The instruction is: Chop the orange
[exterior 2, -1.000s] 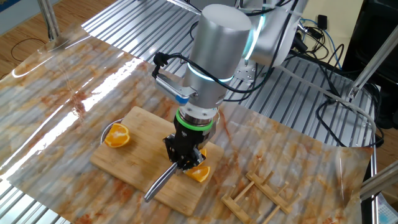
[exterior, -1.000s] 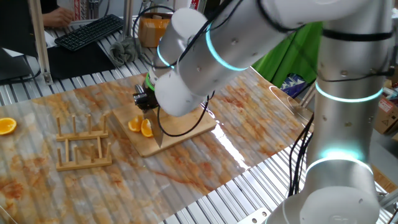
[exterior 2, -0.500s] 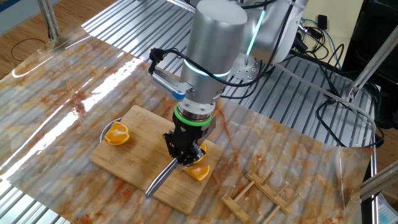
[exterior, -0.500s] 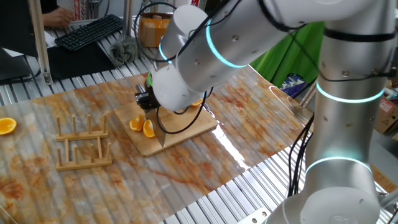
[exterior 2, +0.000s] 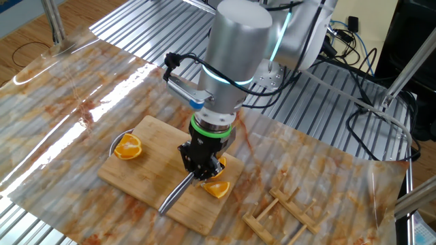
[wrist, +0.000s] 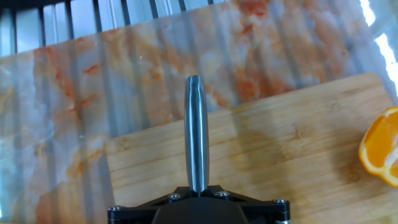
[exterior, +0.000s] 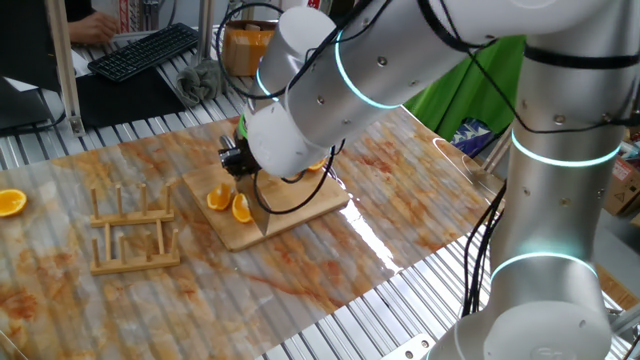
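Note:
The orange lies as two thin wedges (exterior: 215, 200) (exterior: 240, 207) on the left part of the wooden board (exterior: 300, 205). In the other fixed view one wedge (exterior 2: 218, 188) lies just beside my gripper (exterior 2: 201, 170), and the second is mostly hidden under it. My gripper (exterior: 234, 162) is shut on a steel knife (exterior 2: 174, 196). The knife slants down to the board, its blade (exterior: 259, 215) right beside the wedges. In the hand view the knife (wrist: 196, 130) runs straight ahead from my gripper (wrist: 199, 208), past the board's edge.
A rounder orange half (exterior 2: 128, 147) sits at the board's other end and shows at the right edge of the hand view (wrist: 380, 146). A wooden rack (exterior: 135, 232) stands left of the board. Another orange half (exterior: 12, 202) lies at the far left of the table.
My gripper and the knife have shifted slightly off the wedges toward the board's middle, so the near wedge shows more fully. Almost no movement in the last half second.

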Robot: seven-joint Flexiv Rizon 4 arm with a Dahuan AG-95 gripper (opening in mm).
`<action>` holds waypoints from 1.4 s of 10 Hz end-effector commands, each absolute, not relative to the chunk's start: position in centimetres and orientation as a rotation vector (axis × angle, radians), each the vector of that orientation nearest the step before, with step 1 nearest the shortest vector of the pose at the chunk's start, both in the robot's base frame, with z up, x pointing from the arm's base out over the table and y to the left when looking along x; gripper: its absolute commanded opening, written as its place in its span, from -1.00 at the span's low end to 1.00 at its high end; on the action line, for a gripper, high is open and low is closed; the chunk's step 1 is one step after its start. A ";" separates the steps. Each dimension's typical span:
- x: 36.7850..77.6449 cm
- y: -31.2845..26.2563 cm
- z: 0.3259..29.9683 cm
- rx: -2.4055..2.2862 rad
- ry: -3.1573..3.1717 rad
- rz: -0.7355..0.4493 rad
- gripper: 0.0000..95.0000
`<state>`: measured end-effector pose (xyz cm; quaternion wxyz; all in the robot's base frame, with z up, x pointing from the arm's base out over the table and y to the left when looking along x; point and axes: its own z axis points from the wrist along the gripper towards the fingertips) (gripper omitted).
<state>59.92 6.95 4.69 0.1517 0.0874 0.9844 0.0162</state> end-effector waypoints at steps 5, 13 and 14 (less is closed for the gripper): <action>59.6 6.7 5.4 0.264 2.791 0.043 -1.00; 59.4 6.8 5.7 0.268 2.798 0.042 -1.00; 59.3 6.9 5.7 0.268 2.801 0.040 -1.00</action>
